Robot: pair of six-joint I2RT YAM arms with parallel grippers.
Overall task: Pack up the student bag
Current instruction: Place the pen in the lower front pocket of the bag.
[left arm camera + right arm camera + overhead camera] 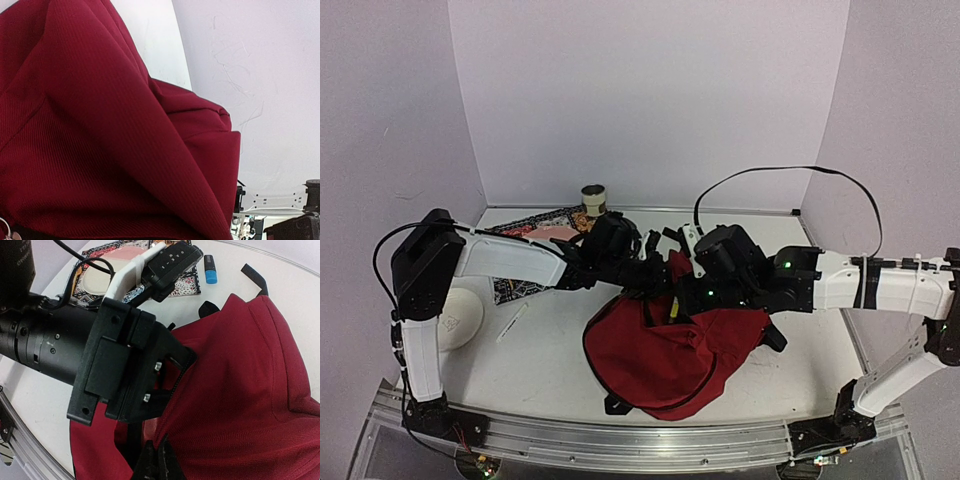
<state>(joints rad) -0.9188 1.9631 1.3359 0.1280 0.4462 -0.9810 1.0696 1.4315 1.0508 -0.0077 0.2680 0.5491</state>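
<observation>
The student bag [670, 355], dark red with black straps, lies slumped mid-table, and its fabric fills the left wrist view [100, 150]. My left gripper [650, 272] reaches in from the left to the bag's upper edge. In the right wrist view this left gripper [172, 367] is reaching into the bag behind the zippered rim. My right gripper [161, 457] is shut, pinching the red fabric edge just below that rim, and it sits over the bag's top right [698, 290]. In the left wrist view the cloth hides the left fingers.
A patterned book [535, 235] with a pink item on it [557, 232] lies at the back left, beside a small roll [593, 199]. A white round object [455, 318] and a white pen [512, 323] sit left of the bag. A blue-capped stick [211, 270] lies near the book.
</observation>
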